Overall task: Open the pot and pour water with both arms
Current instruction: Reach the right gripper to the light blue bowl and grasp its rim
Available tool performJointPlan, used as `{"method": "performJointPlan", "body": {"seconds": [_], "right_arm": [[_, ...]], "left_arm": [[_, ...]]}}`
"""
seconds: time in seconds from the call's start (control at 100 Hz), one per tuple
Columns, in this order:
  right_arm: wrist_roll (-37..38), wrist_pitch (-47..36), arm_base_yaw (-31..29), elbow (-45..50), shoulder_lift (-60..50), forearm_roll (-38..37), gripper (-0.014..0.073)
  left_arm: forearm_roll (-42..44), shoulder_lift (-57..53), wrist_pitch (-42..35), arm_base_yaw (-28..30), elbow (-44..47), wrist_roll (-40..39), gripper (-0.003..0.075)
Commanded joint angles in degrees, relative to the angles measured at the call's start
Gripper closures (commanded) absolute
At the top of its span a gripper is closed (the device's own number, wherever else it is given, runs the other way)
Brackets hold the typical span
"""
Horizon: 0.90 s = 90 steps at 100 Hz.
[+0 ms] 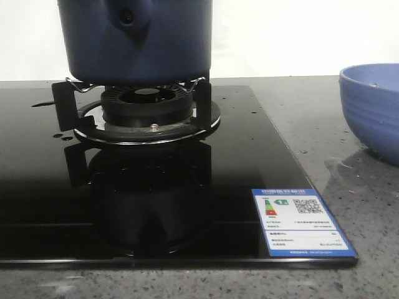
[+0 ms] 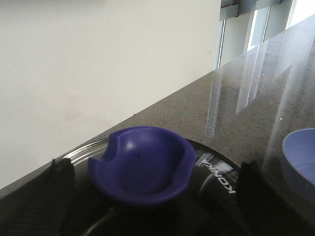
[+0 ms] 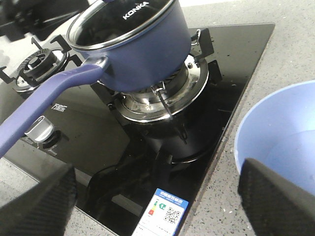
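The dark blue pot (image 3: 140, 46) sits on the burner grate (image 1: 146, 103) of the black glass hob (image 1: 187, 205), a pale blue bowl (image 1: 372, 109) beside it on the speckled surface (image 1: 368, 205), while both arms' fingers (image 3: 278, 196) are spread wide, holding nothing.

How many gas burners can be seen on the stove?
2. One burner is under the pot, near the bowl. A second burner shows only in the right wrist view, on the pot's far side from the bowl. Others may be out of view.
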Motion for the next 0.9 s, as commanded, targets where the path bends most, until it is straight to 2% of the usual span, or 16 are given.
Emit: {"method": "performJointPlan", "body": {"seconds": [0.0, 0.49, 0.59, 0.81, 0.89], "right_arm": [[-0.9, -1.9, 0.1, -2.0, 0.8, 2.8, -0.0013], [-0.9, 0.0, 0.1, -2.0, 0.8, 3.0, -0.0013], [-0.9, 0.0, 0.1, -2.0, 0.8, 3.0, -0.0013], [-0.9, 0.0, 0.1, -2.0, 0.8, 3.0, -0.0013], [-0.9, -0.1, 0.1, -2.0, 0.8, 3.0, -0.0013]], "left_arm": [[-4.7, 0.4, 2.3, -0.5, -3.5, 0.3, 0.0131], [-5.0, 5.6, 4.9, -0.6, -5.3, 0.3, 0.0146], [-5.0, 5.6, 7.1, -0.6, -5.3, 0.3, 0.0211], [-5.0, 5.6, 9.9, -0.6, -5.3, 0.3, 0.0425], [-5.0, 5.6, 10.5, -0.6, -5.3, 0.3, 0.0463]]}}
